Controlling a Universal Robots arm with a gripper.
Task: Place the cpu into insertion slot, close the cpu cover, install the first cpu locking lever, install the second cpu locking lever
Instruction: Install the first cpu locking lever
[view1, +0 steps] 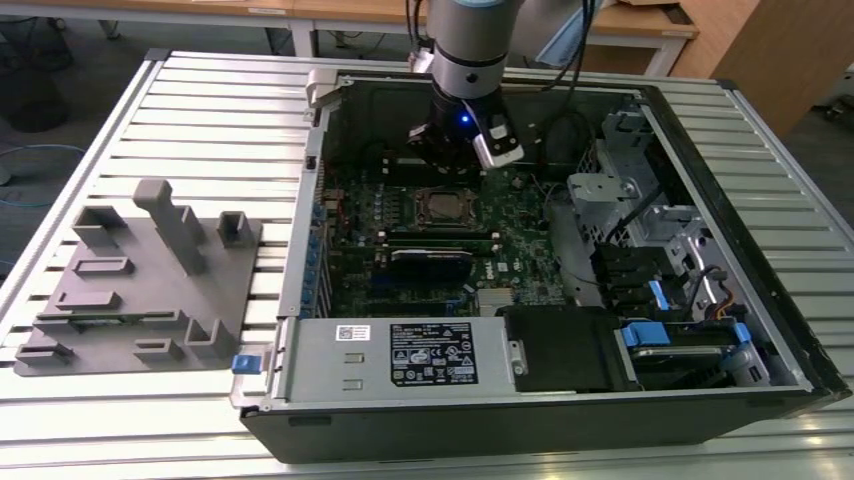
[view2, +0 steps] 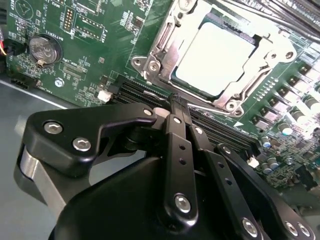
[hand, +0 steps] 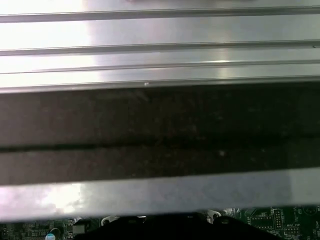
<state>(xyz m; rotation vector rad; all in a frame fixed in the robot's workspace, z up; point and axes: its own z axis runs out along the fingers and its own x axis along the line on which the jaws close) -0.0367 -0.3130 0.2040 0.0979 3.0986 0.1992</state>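
Inside computer case (view1: 534, 425), above motherboard (view2: 85, 30): my gripper (view2: 175, 101) empty, fingers pressed together, near socket. Cpu cover (view2: 165, 50) looks down over insertion slot (view2: 222, 21); thin, stiff. Cpu (view2: 215, 57) seated in window; light, fragile, hold by edges.

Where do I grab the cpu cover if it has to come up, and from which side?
Take the cpu cover by its outer rim, coming from above: it lies flat, framing the cpu, so likely only that thin strip offers a pinch.
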